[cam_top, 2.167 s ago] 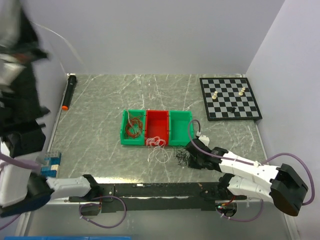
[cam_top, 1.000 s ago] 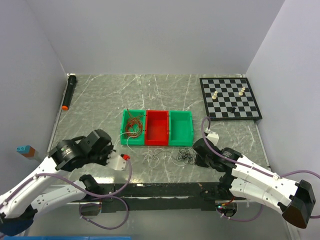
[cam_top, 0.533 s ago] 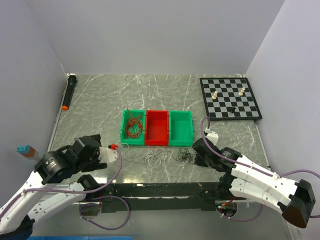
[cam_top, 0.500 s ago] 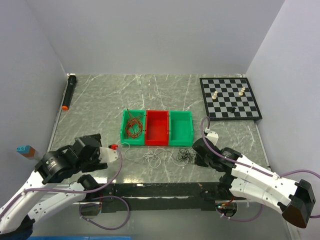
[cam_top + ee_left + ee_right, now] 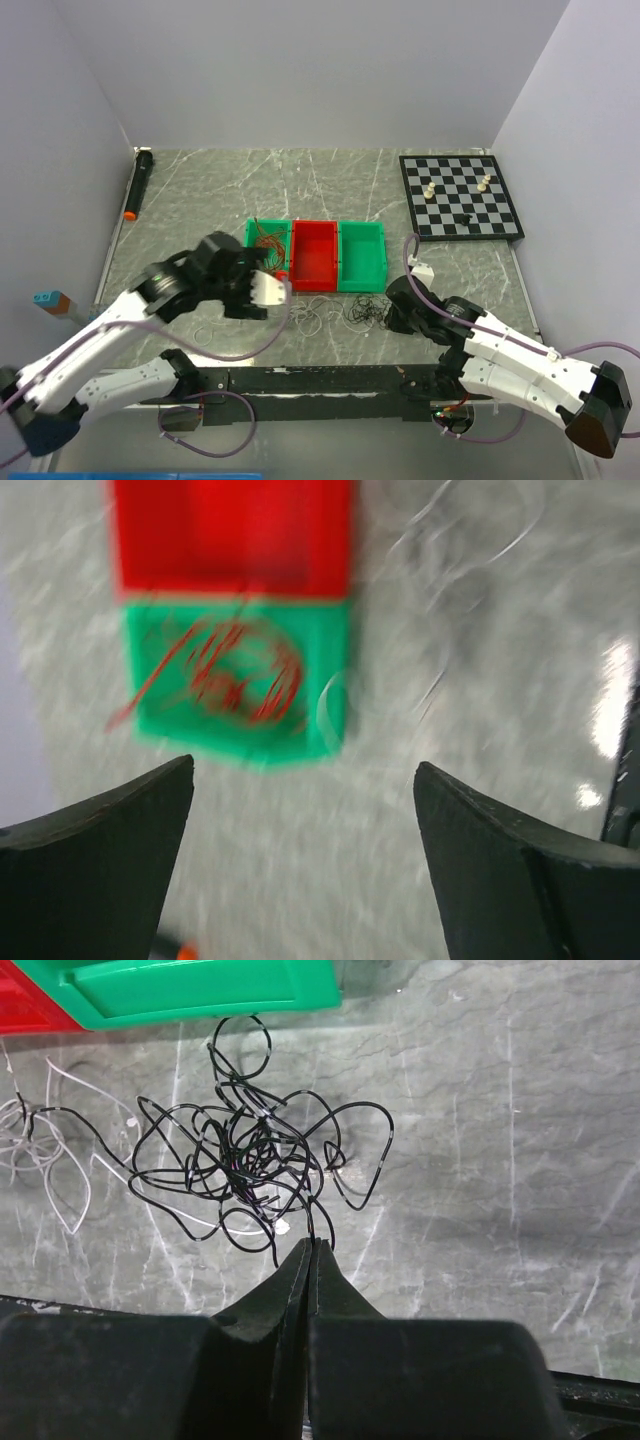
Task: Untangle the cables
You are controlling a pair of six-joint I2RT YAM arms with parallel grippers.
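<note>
Right hand (image 5: pixel 312 1245) pinches a strand of the black cables (image 5: pixel 250 1155) lying just ahead; left hand (image 5: pixel 304 770), released, hangs above the red cables (image 5: pixel 235 670).

Grey marbled tabletop (image 5: pixel 200 200); plain pale lilac walls (image 5: pixel 300 70) on three sides; even, soft light.
</note>
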